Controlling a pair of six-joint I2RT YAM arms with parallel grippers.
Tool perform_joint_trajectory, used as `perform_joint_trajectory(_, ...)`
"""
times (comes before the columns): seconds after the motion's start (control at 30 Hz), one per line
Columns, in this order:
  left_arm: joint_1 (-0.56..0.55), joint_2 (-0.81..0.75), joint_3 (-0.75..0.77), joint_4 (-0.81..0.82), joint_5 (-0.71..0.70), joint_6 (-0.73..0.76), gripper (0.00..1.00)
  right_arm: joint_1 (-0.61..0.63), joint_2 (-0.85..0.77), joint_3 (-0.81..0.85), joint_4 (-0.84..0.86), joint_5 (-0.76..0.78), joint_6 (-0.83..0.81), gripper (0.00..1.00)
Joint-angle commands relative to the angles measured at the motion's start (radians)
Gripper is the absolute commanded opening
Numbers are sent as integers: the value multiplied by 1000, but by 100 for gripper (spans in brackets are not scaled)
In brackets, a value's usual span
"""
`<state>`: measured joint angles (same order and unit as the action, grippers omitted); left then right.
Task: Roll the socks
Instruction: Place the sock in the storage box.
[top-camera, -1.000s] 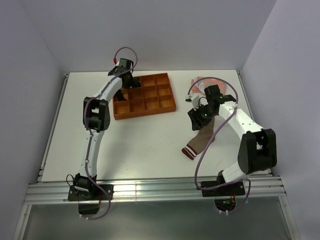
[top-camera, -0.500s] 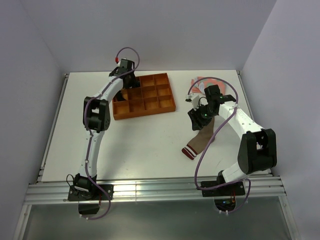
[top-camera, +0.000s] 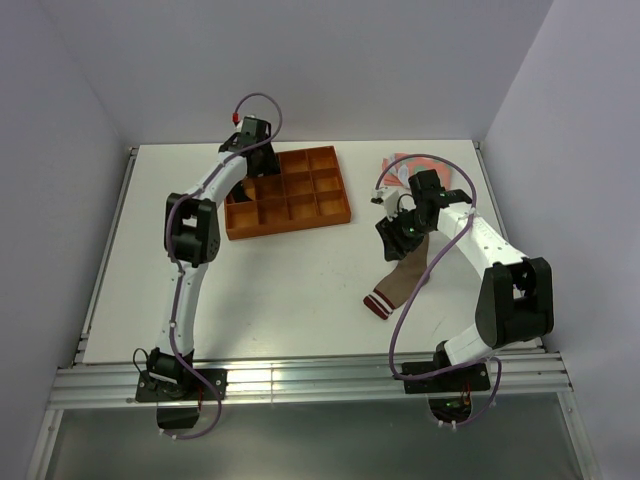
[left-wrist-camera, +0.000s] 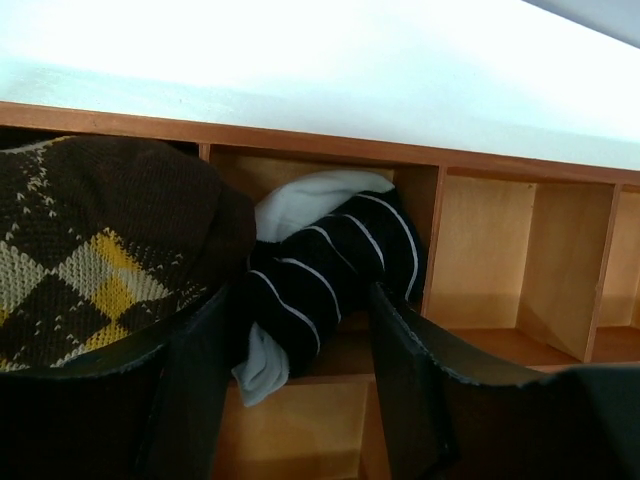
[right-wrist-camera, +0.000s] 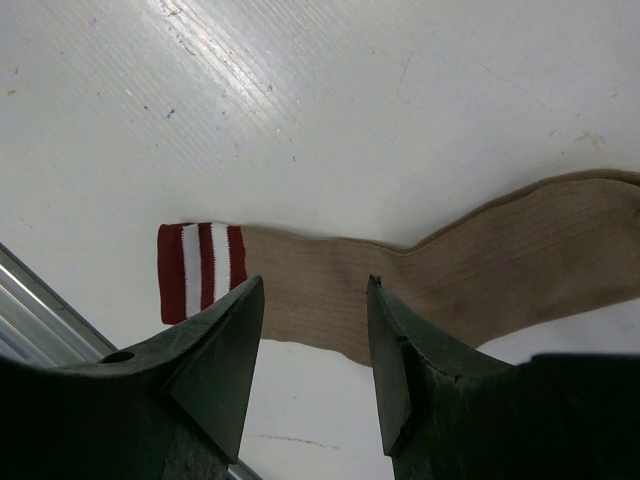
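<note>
The short black sock (left-wrist-camera: 330, 260) with thin white stripes sits rolled in a back compartment of the orange tray (left-wrist-camera: 480, 170). My left gripper (left-wrist-camera: 300, 300) is open, its fingers standing either side of the sock's near end. In the top view the left gripper (top-camera: 254, 160) hides that sock. The tan-brown sock (right-wrist-camera: 500, 260) lies flat on the table, its maroon-and-white cuff (right-wrist-camera: 200, 270) toward the near edge. It also shows in the top view (top-camera: 402, 278). My right gripper (right-wrist-camera: 313, 290) is open and empty just above it, over the sock's upper end in the top view (top-camera: 393, 238).
A brown checkered rolled sock (left-wrist-camera: 100, 240) fills the compartment left of the black one. The tray (top-camera: 340, 215) has several other compartments. Flat pink-and-green socks (top-camera: 398, 162) lie at the back right, partly behind the right arm. A metal rail (top-camera: 300, 385) runs along the near edge.
My left wrist has shifted slightly to the right over the tray corner. The right arm and the tan-brown sock have not moved.
</note>
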<state>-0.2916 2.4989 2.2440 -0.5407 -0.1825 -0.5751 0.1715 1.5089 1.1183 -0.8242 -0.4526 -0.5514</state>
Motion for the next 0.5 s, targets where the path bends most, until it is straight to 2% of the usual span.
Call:
perform_joint_trajectory(0.0, -4, -80, -15, -31, -17, 31, 60, -6, -3, 5, 2, 2, -5, 53)
perform_joint_trajectory(0.2, -7, -109, -20, -38, -37, 35, 62, -6, 1, 6, 2, 3, -7, 53)
perform_joint_trajectory(0.47, -4, -186, -107, 12, -54, 31, 64, -6, -18, -8, 8, 15, -12, 53)
